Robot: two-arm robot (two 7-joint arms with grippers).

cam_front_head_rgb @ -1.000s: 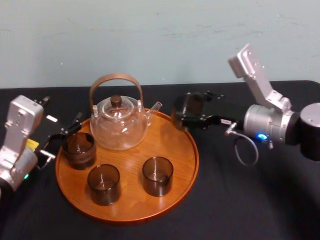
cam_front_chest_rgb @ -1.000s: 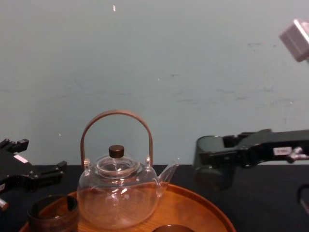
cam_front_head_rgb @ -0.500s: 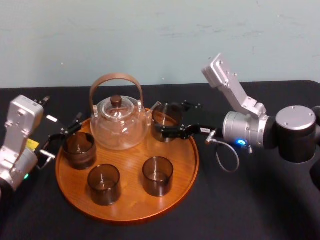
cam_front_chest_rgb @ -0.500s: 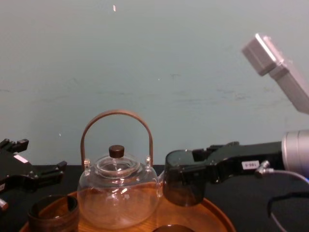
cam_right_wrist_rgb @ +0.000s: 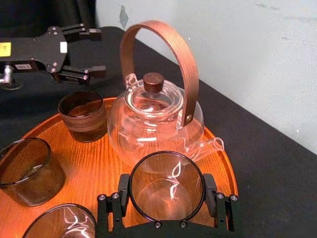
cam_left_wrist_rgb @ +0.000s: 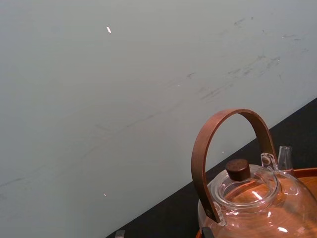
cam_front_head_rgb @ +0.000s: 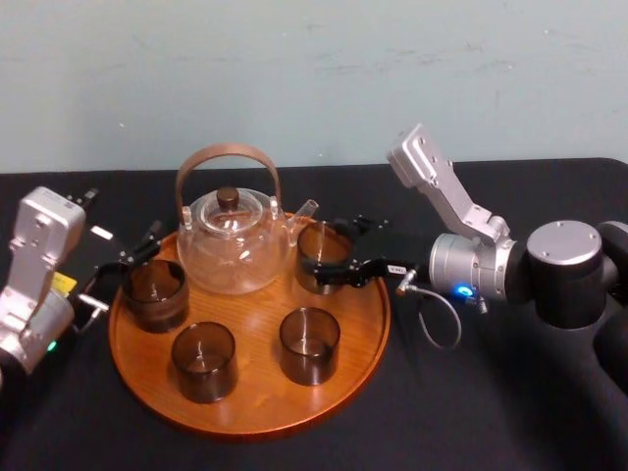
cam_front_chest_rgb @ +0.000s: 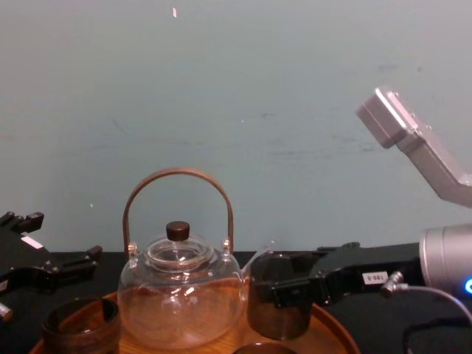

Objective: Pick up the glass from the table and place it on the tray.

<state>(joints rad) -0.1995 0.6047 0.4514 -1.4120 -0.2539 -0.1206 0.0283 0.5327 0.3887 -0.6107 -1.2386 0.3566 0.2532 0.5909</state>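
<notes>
Clock places are read on the tray (cam_front_head_rgb: 250, 428) in the head view, with 12 toward the wall. The glass (cam_front_head_rgb: 316, 247) stands upright at about 2 o'clock, mouth up and long axis vertical, inside the raised rim. Whether its base touches the wood cannot be told.

The right claw (cam_front_head_rgb: 328, 257) reaches in from 3 o'clock. Its two fingers (cam_right_wrist_rgb: 210, 190) are closed against opposite sides of the glass, below the lip.

On the 10 o'clock side of the glass, the teapot (cam_front_head_rgb: 234, 245) has its spout tip just beside the lip. The pot's body sits at 11 to 12 o'clock with its wooden hoop handle upright.

Toward 6 o'clock there is a strip of bare wood, then a second glass (cam_front_head_rgb: 309, 343) near 5 o'clock. A third glass (cam_front_head_rgb: 203, 361) is at 7 o'clock and a fourth glass (cam_front_head_rgb: 155, 292) at 9 o'clock, close to the rim. The freest wood lies from 3 to 4 o'clock, under the right claw's fingers. Beyond the rim the black counter (cam_front_head_rgb: 491, 412) runs wide to the right but is only a narrow strip toward the wall.

The left claw (cam_right_wrist_rgb: 91, 52) rests over the counter just outside the 9 o'clock rim. Its fingers are spread and grip nothing.
</notes>
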